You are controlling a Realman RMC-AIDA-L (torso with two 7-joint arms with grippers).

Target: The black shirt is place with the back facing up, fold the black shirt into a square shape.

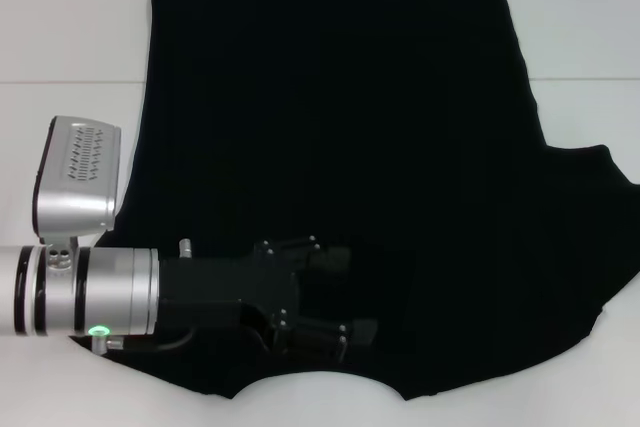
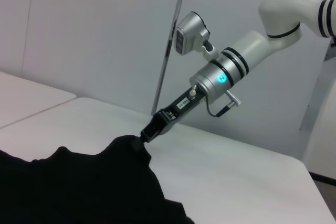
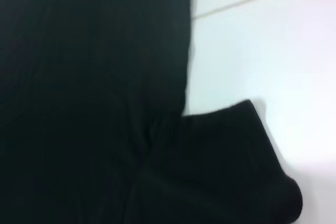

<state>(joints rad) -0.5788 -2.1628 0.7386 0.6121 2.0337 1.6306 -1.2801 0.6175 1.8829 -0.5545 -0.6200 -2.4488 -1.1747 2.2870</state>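
The black shirt [image 1: 330,97] lies spread flat on the white table, plain side up, collar cut-out at the near edge. One sleeve [image 1: 600,207] sticks out to the right; the left edge runs straight. My left gripper [image 1: 350,294] reaches in from the left over the shirt near the collar, open, with nothing between its fingers. In the left wrist view my right gripper [image 2: 145,136] is shut on the sleeve's tip, and the black shirt [image 2: 79,187] peaks up at that pinch. The right wrist view shows the shirt [image 3: 94,77], its sleeve [image 3: 231,166] and bare white table.
White table [image 1: 70,37] surrounds the shirt, with a seam line [image 1: 60,80] running across it. Bare table [image 2: 236,177] lies beyond the sleeve on the right side. A pale wall [image 2: 94,35] stands behind the table.
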